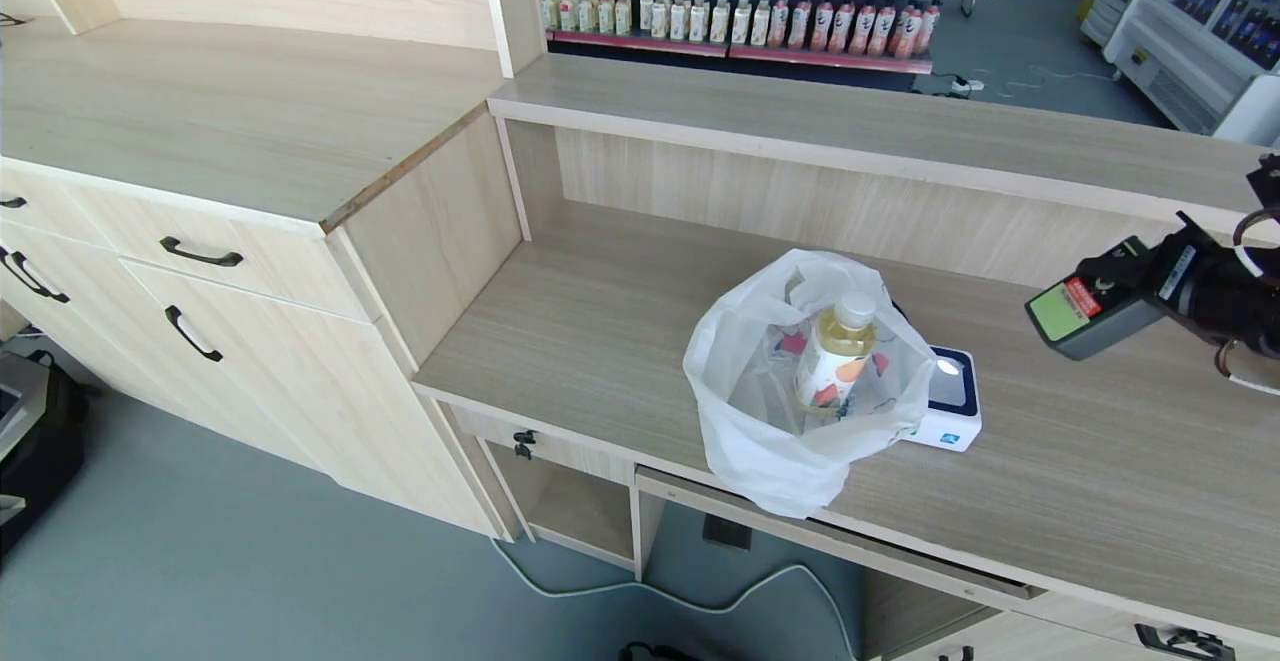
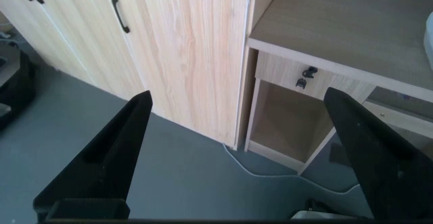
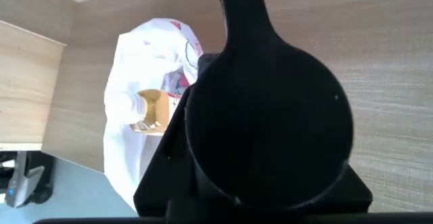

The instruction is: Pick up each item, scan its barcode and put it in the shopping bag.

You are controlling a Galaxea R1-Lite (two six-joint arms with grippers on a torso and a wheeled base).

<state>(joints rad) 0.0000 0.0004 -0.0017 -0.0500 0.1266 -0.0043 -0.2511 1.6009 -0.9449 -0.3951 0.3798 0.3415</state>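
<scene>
A drink bottle (image 1: 838, 351) with a white cap and pale yellow contents stands upright inside the white plastic shopping bag (image 1: 760, 441) on the lower wooden counter (image 1: 600, 341), the bag's mouth gaping around it and its belly sagging over the counter's front edge. Just to the right of the bag, touching it, sits a white-and-blue box-shaped device (image 1: 950, 411). To the right, the right gripper (image 1: 1165, 286) hangs above the counter with its jaws clamped on a dark box-shaped item (image 1: 1090, 311), whose green-and-red-labelled end points toward the bag but is well apart from it. The left gripper (image 2: 238, 95) is down beside the cabinet front, over the grey floor, its two fingers (image 2: 108, 156) spread wide and holding nothing. With the bottle already bagged, the scan-and-bag step for this item looks complete — the work is now on another item, held in the right gripper and not yet bagged. The next move calls for the right arm to keep the item in a firm grasp and turn its barcode toward the white-and-blue scanner's window before lowering it through the bag's slack opening — a mouth that could fold shut if brushed.
</scene>
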